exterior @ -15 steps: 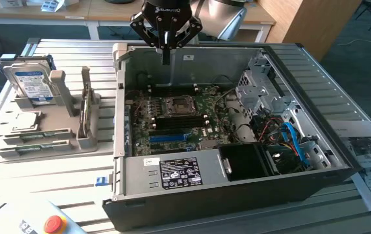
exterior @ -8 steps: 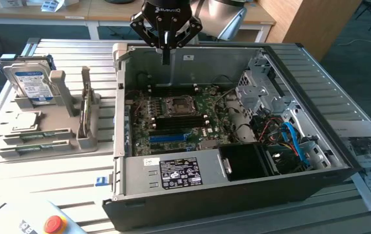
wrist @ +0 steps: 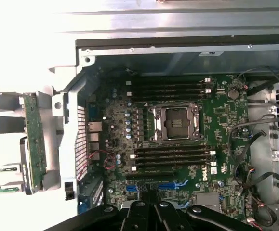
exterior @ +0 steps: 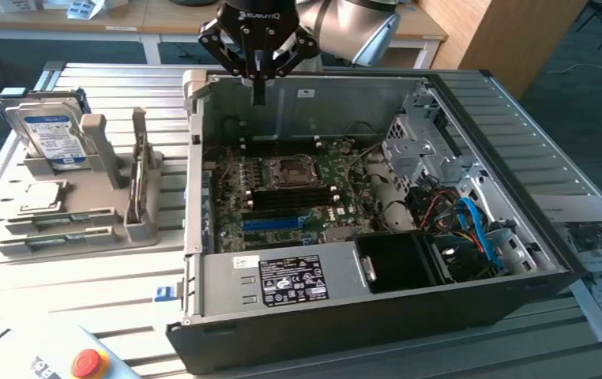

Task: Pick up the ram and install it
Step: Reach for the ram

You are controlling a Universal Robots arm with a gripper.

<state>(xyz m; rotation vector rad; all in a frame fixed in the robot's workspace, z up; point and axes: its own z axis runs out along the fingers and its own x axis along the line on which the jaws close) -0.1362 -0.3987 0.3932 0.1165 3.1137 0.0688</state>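
Black gripper (exterior: 260,93), slim fingers pressed together and empty, hangs upper centre over the boxy metal case (exterior: 312,328). The wrist view bares the ram (wrist: 34,139), a flat green stick upright in the grey plastic holder (exterior: 101,197), exterior view's left.

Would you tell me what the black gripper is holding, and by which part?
Nothing: the black gripper is shut empty above the open black computer case; the long green ram stick sits in the grey holder beside it.
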